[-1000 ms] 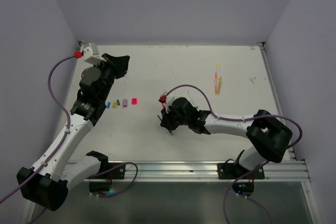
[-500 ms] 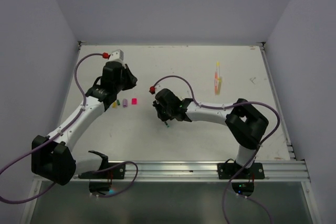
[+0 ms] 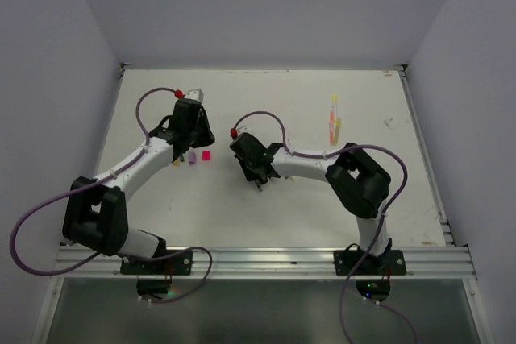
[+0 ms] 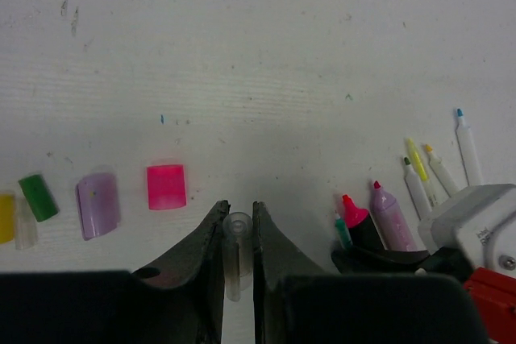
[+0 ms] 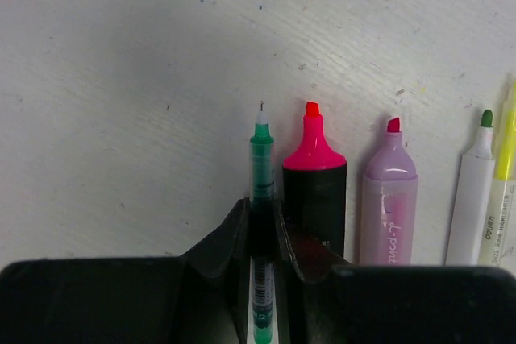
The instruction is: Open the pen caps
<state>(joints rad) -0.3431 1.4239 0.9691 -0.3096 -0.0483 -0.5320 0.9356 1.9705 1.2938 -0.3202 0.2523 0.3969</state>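
Note:
In the left wrist view my left gripper (image 4: 237, 209) is shut on a pale clear cap (image 4: 237, 239), well above the table. Ahead of it lie a pink cap (image 4: 166, 186), a lilac cap (image 4: 97, 205), a green cap (image 4: 38, 196) and a yellow cap (image 4: 6, 217) in a row. In the right wrist view my right gripper (image 5: 260, 205) is shut on a thin green pen (image 5: 261, 159), uncapped, tip bare. Beside it lie a black-and-pink highlighter (image 5: 314, 187), a lilac one (image 5: 389, 199) and a white green-tipped pen (image 5: 476, 183), all uncapped. From above, the two grippers (image 3: 193, 136) (image 3: 258, 176) are near each other.
Two yellow and orange pens (image 3: 334, 122) lie side by side at the back right of the white table (image 3: 363, 102). Grey walls close in the left, back and right sides. A metal rail (image 3: 266, 262) runs along the near edge.
The left arm has swung right and in toward the row of caps. The right gripper has moved slightly away from the near edge with the green pen.

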